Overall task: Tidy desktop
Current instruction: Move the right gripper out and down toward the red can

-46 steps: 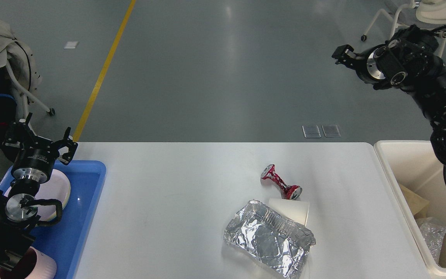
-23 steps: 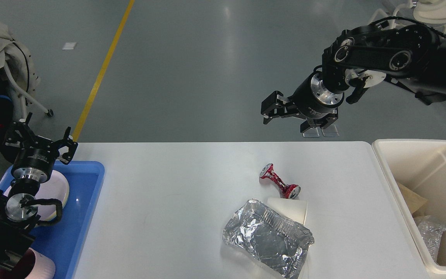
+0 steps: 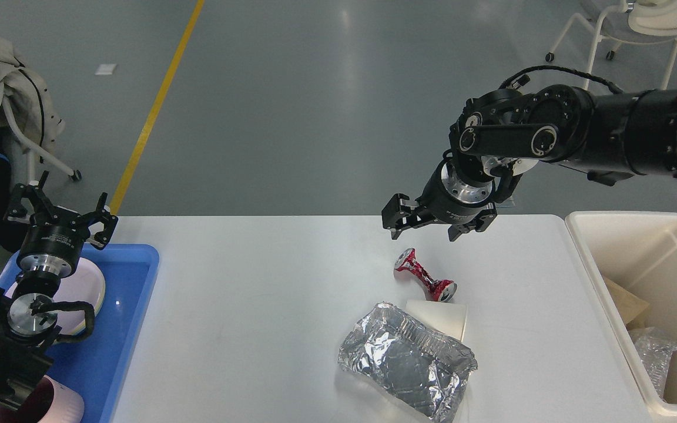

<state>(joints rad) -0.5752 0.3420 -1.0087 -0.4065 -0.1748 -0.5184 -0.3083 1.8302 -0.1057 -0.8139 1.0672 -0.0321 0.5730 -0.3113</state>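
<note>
Above the counter (image 3: 256,305), at twelve o'clock of the crushed red can (image 3: 425,275), the right pincer (image 3: 424,226) is hanging wide open, empty; can's print unreadable.

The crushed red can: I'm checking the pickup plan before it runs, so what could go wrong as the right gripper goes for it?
The crushed red can is pinched thin at its middle and may slip or roll from the open right gripper. One end lies against the white paper cup, which could be knocked. The cup also touches the foil tray, so that may shift too.
</note>
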